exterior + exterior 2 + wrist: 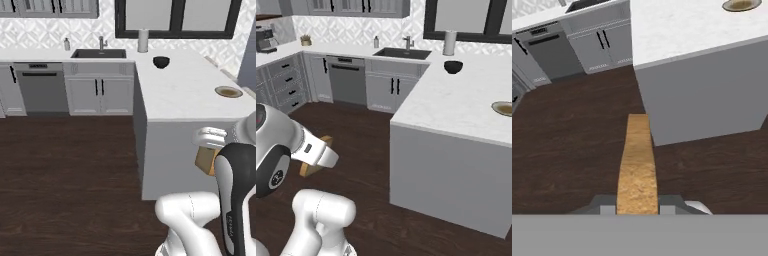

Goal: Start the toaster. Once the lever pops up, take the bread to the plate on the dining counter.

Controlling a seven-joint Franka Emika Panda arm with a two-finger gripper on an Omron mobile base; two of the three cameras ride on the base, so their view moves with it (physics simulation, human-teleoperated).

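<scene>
Gripper (637,210) pinches the bread (637,165) edge-on at the hand view's bottom centre, low over dark floor, evidently in transit. The dining counter (682,30) fills the upper right, the plate (741,5) at its top edge. The right base view adds the bread's flat face (315,159) and a dark bowl (453,66) upper right.

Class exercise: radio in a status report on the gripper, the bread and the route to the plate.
Gripper shut on the bread, over the dark floor. Plate waits on the dining counter. Black bowl sits well clear.
</scene>
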